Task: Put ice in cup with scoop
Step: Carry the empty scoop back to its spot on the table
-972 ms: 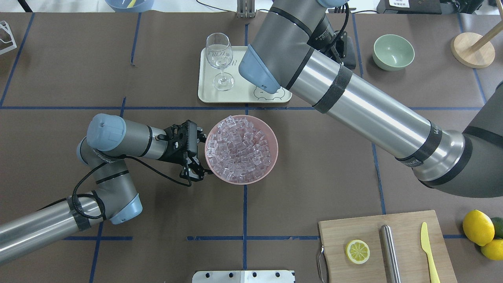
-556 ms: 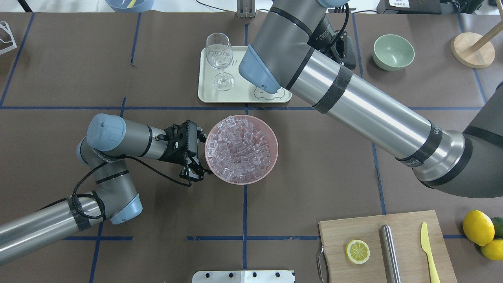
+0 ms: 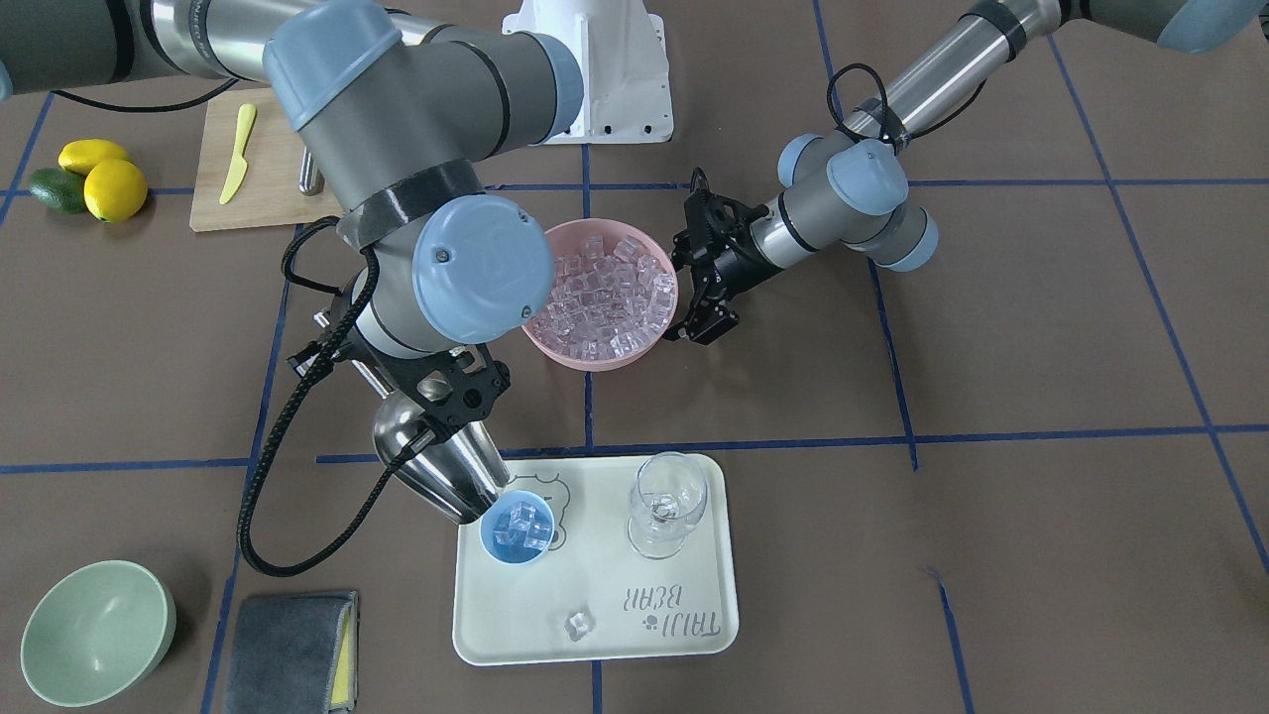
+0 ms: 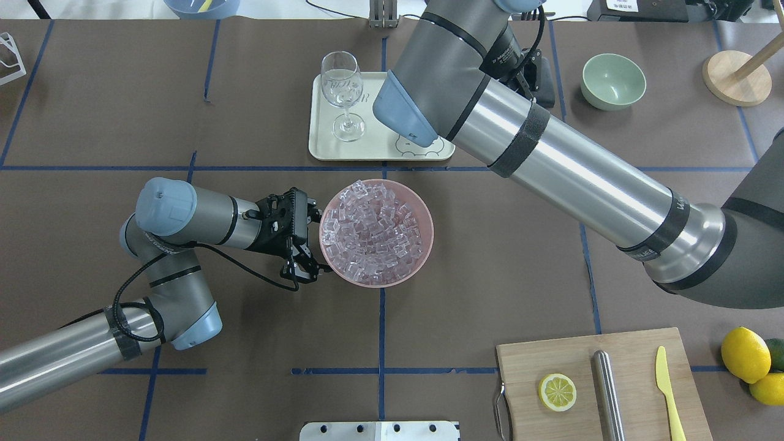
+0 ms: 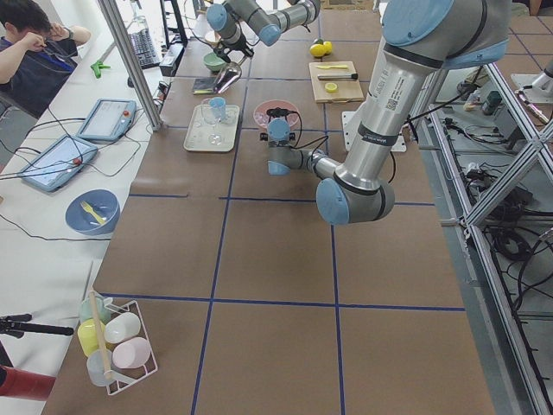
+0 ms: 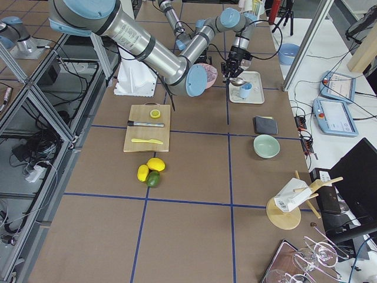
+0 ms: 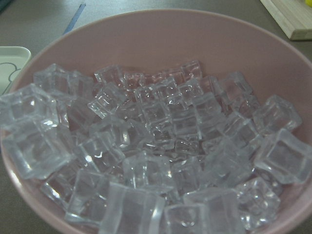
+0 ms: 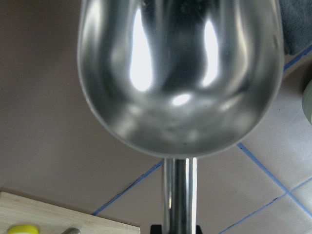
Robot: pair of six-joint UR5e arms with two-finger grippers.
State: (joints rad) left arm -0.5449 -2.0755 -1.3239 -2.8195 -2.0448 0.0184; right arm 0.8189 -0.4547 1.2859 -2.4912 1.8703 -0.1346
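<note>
My right gripper (image 3: 448,395) is shut on the handle of the steel scoop (image 3: 438,468). The scoop is tilted down with its mouth at the rim of the light-blue cup (image 3: 517,529), and the right wrist view shows its trough (image 8: 180,73) empty. The cup stands on the tray and holds a few ice cubes (image 3: 522,522). One cube (image 3: 578,623) lies loose on the tray. The pink bowl (image 4: 422,211) is full of ice (image 4: 373,229) (image 7: 156,146). My left gripper (image 4: 309,240) is open against the bowl's side, fingers apart.
A wine glass (image 3: 669,501) stands on the cream tray (image 3: 684,605) next to the cup. A green bowl (image 3: 96,630) and a grey cloth (image 3: 288,650) lie nearby. A cutting board (image 4: 637,349) carries a lemon slice, a steel cylinder and a yellow knife.
</note>
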